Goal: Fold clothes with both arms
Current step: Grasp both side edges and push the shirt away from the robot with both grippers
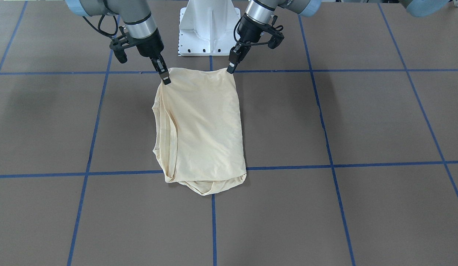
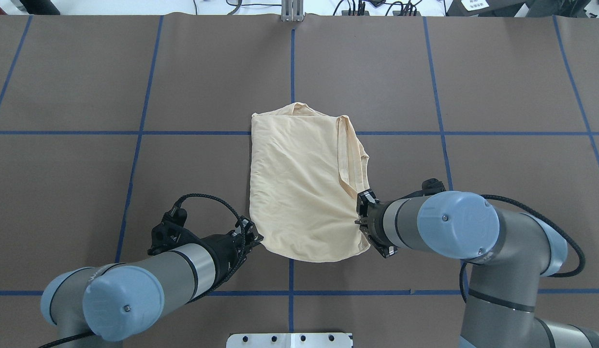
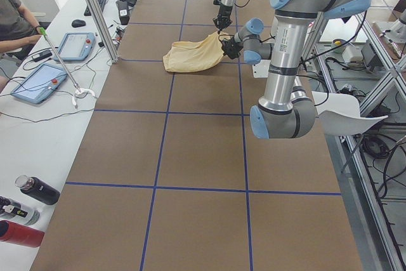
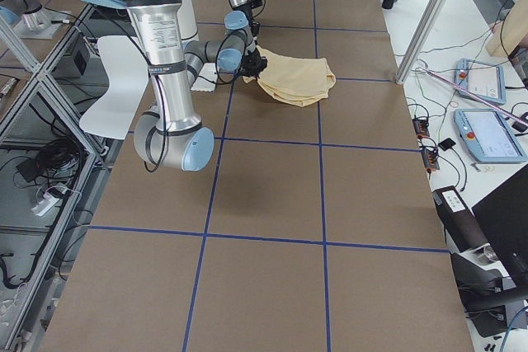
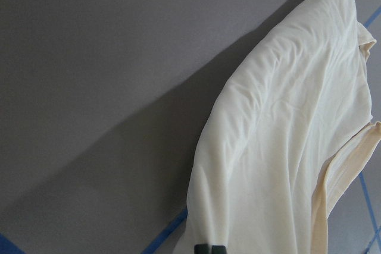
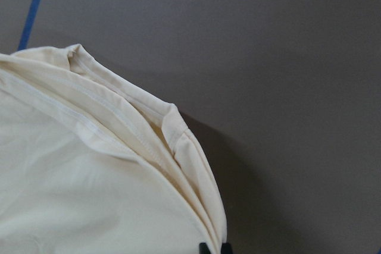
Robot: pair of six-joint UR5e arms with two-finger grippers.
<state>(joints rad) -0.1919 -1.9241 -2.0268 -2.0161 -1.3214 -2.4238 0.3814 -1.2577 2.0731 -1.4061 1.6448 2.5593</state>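
The clothes (image 1: 203,125) are one pale cream-yellow shirt, folded into a rough rectangle in the middle of the table, with no print showing. My left gripper (image 1: 231,68) is shut on one corner of the edge nearest the robot, and my right gripper (image 1: 165,79) is shut on the other corner. That edge is lifted and stretched between them, while the far end (image 2: 294,113) rests on the table. Layered hems show along the shirt's right side (image 2: 350,154). In the left wrist view the cloth (image 5: 286,141) hangs from the fingertips (image 5: 203,248). The right wrist view shows folded hems (image 6: 137,141).
Brown table (image 1: 362,122) with blue tape grid lines. The white pedestal base (image 1: 209,27) stands just behind the grippers. Beyond the table's far edge are tablets (image 3: 38,80), bottles (image 3: 32,191), a metal post (image 3: 95,14) and a seated person (image 3: 16,17).
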